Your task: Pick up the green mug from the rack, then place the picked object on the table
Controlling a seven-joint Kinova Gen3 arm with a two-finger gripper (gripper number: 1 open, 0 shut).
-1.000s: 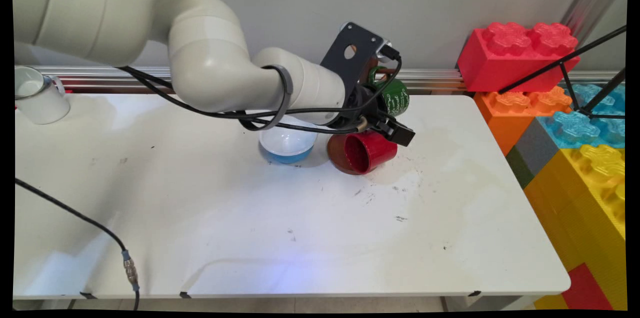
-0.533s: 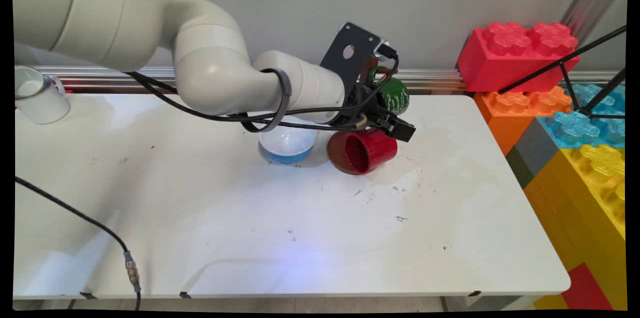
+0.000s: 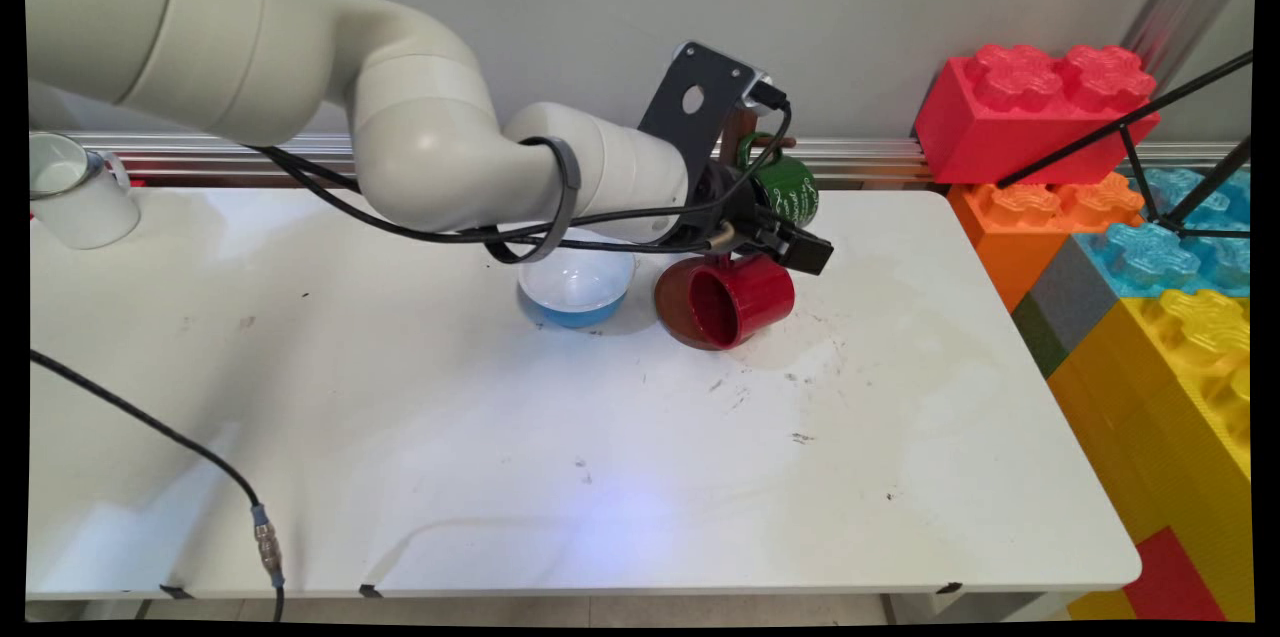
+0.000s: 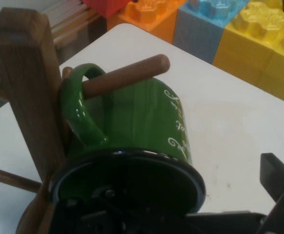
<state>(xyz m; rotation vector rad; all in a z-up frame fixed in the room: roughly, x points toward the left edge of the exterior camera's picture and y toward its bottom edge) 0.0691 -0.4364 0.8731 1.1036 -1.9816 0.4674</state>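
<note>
Green mug (image 4: 146, 122): hangs by its handle (image 4: 81, 109) on a wooden peg (image 4: 124, 75) of the mug tree; body tilted, white script on its side, dark rim turned toward the hand camera. In the main view it shows just behind the wrist, at the table's far edge (image 3: 785, 192).
Mug tree (image 4: 27, 83): upright wooden post, touching the green mug's handle; more pegs leave the post lower down, on the side away from the mug.
Gripper (image 3: 790, 245): just in front of the green mug, close to its rim. One black finger (image 4: 278, 183) shows beside the mug in the hand view; the claw is spread wide, and it seems not to grip the mug, though the view is poor.
Red mug (image 3: 728, 302): hangs by its handle on the mug tree just in front of the green mug, directly below the gripper, mouth facing the near left.
Blue bowl (image 3: 575, 289): upright, white inside, left of the green mug and just beside the red mug, partly under the arm.
White mug (image 3: 75, 189): well apart from the green mug, at the table's far left.
Table (image 3: 600, 457): white, scuffed with dark marks near the red mug.
Toy bricks (image 3: 1035, 102): large red, orange, blue and yellow blocks stacked right of the green mug, beyond the table's end.
</note>
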